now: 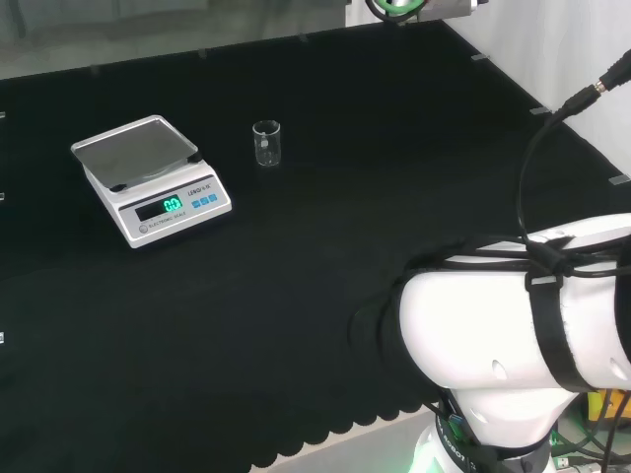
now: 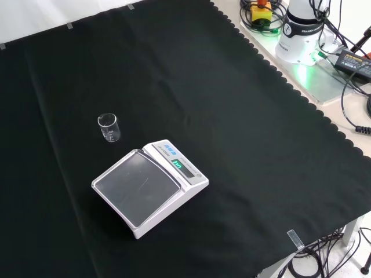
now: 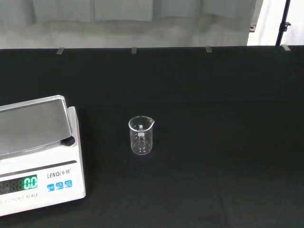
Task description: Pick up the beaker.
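Lab: beaker [image 3: 141,136], scale [image 1: 153,180]

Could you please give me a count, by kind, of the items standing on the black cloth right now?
Beaker: 1
Scale: 1
Total: 2

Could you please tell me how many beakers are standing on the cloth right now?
1. The beaker stands upright on the black cloth, just right of the scale in the head view and apart from it. Other clear ware would be hard to see.
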Controlling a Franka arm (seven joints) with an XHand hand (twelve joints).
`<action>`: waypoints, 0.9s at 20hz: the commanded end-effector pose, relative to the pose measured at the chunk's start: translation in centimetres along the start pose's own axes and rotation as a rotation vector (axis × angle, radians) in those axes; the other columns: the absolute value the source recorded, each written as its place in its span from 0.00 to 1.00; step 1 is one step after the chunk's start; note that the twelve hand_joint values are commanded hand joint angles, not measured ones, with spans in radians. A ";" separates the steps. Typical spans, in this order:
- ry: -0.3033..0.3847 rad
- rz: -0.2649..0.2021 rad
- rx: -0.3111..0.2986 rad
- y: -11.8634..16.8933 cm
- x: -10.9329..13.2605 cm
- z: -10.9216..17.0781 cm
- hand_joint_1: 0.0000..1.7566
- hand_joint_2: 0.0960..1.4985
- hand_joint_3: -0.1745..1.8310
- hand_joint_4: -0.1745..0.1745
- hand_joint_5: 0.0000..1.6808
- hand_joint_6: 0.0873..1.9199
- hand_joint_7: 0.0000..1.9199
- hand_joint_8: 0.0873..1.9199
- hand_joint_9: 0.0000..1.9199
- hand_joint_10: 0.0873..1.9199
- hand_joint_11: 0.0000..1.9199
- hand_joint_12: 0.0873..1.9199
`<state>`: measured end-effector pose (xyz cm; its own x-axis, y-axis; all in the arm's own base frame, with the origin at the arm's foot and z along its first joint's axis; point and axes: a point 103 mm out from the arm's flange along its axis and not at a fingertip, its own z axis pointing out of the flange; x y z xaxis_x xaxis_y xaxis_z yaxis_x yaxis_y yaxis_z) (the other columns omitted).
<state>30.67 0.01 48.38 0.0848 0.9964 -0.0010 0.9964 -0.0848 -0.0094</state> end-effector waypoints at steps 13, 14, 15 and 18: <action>0.062 0.006 -0.057 4.9 2.2 5.2 0.15 0.63 0.15 0.31 0.04 0.00 0.00 0.26 0.01 0.41 0.00 0.78; 0.070 0.019 -0.066 6.0 2.3 6.1 0.15 0.63 0.15 0.31 0.04 0.00 0.00 0.27 0.01 0.42 0.00 0.78; 0.076 0.027 -0.070 7.2 2.3 7.1 0.15 0.63 0.15 0.30 0.05 0.00 0.00 0.28 0.01 0.42 0.00 0.78; 0.144 0.042 -0.067 11.2 2.3 9.7 0.15 0.63 0.15 0.28 0.06 0.00 0.00 0.30 0.02 0.43 0.01 0.79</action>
<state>34.49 1.21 45.80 0.0799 0.9959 0.0426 0.9951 -0.0823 0.0556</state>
